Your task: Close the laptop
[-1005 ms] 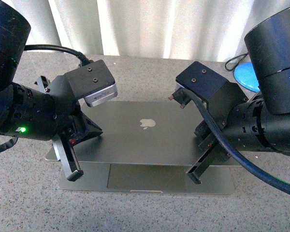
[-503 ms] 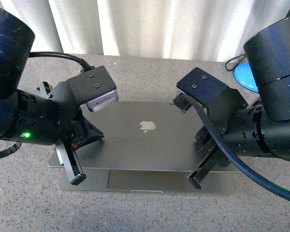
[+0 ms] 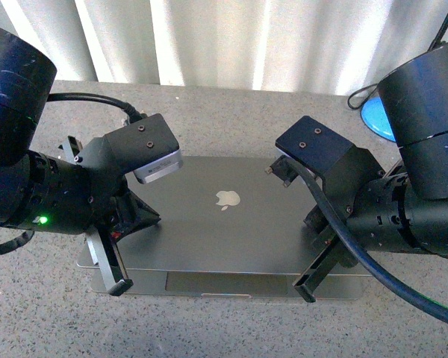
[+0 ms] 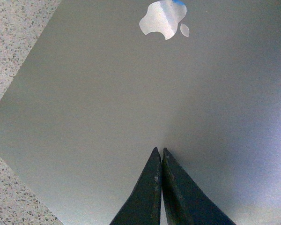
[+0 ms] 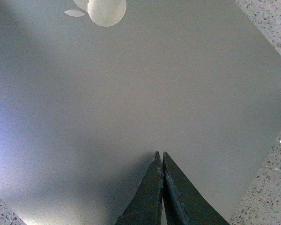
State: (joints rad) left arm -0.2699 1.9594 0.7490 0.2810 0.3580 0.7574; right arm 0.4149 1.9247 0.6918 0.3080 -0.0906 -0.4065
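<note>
Laptop [image 3: 224, 224] lay on the counter [image 3: 209, 112], lid [image 4: 107, 93] nearly down. Left gripper [image 4: 159, 151] and right gripper [image 5: 159, 154], both closed, rested on that lid; even, gentle pressure near the front edge seemed best.

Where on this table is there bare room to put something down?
Bare speckled grey tabletop runs between the slim grey metal laptop and the white curtain, and along the strip in front of it. Crowded: both laptop sides, under the left gripper and right gripper; the far right corner holds a blue round object and black cable.
</note>
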